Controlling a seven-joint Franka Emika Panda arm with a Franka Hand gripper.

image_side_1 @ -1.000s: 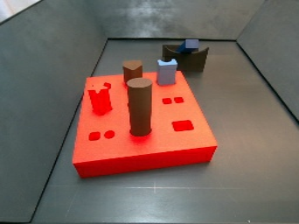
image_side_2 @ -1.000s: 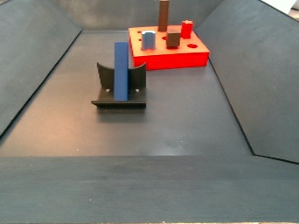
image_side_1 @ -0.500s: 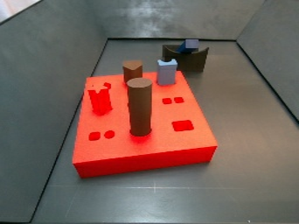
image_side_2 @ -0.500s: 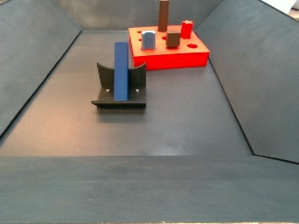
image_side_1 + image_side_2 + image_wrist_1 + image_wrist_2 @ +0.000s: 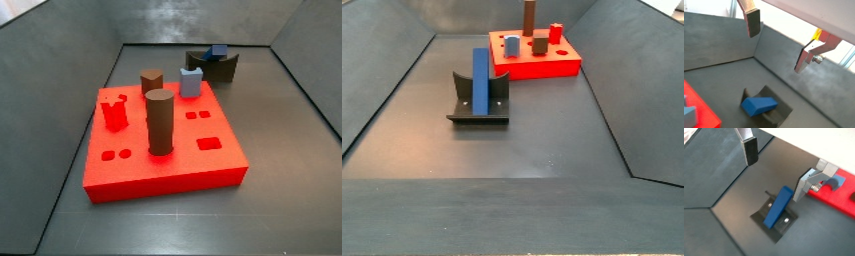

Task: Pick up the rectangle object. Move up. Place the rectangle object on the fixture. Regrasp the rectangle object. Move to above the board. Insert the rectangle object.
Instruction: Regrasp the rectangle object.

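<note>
Standing up in the fixture (image 5: 478,103) is where I see the rectangle object (image 5: 480,79). The long blue bar leans in the dark bracket, with its low end in the crook and its top end free. In a wrist view I look down at its square blue end (image 5: 757,105). In a wrist view I see its whole long side (image 5: 777,213) rising above the base plate.

My gripper (image 5: 774,165) hangs above the bar and does not touch it. Its two silver fingers are spread wide, and nothing is between them. I cannot see the gripper in the side views, so I think it is up high.

So I think the first steps are done. The bar is picked, lifted and set on the fixture. What is left is to grab it again, carry it over the board (image 5: 160,150) and push it in.

The board is the big red block, close to the fixture in a side view (image 5: 536,58). It already holds a tall brown cylinder (image 5: 159,122), a short brown peg (image 5: 151,80), a small red peg (image 5: 115,112) and a light-blue peg (image 5: 191,81). A square hole (image 5: 210,143) near its front looks open, but I cannot tell for sure if it is the one for the bar.
</note>
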